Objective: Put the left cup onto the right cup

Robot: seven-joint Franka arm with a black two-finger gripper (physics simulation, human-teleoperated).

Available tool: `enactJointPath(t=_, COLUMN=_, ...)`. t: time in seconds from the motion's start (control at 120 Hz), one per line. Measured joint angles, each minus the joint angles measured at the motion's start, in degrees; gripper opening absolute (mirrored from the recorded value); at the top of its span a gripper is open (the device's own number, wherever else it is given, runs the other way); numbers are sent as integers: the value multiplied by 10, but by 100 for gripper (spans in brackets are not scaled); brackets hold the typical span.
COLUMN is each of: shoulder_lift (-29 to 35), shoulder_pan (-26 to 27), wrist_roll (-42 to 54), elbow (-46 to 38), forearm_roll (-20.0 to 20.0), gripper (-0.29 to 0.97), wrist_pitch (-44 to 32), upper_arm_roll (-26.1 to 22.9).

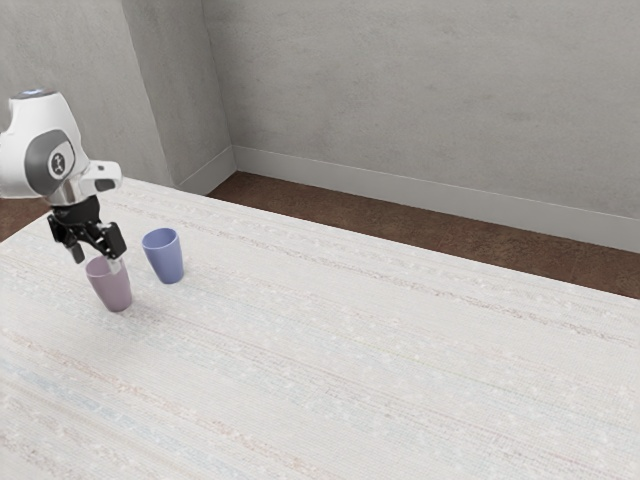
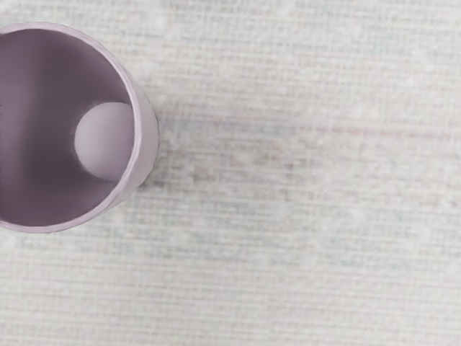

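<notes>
A mauve cup (image 1: pixel 110 284) stands upright on the table toward the exterior view's left. A blue cup (image 1: pixel 163 256) stands upright close beside it, a little farther back and to the exterior view's right. My gripper (image 1: pixel 99 254) hangs just above the mauve cup's rim, fingers apart and open, nothing between them. From the wrist, I look down into the mauve cup (image 2: pixel 61 130), with its pale bottom visible; it sits off to one side of my hand, not centred under it.
The pale woven-looking table (image 1: pixel 350 350) stretches wide toward the exterior view's right and front. Grey walls and a brown floor strip (image 1: pixel 420 225) lie beyond the table's far edge.
</notes>
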State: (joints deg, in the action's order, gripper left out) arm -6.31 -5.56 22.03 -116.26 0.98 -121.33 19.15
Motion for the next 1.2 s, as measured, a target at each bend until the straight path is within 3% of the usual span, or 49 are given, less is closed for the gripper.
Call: enactJointPath(t=1.2, shoulder_lift=-88, shoulder_pan=-22, wrist_roll=106, elbow=60, forearm_roll=44, gripper=66, wrist_pitch=-17, upper_arm_roll=-1)
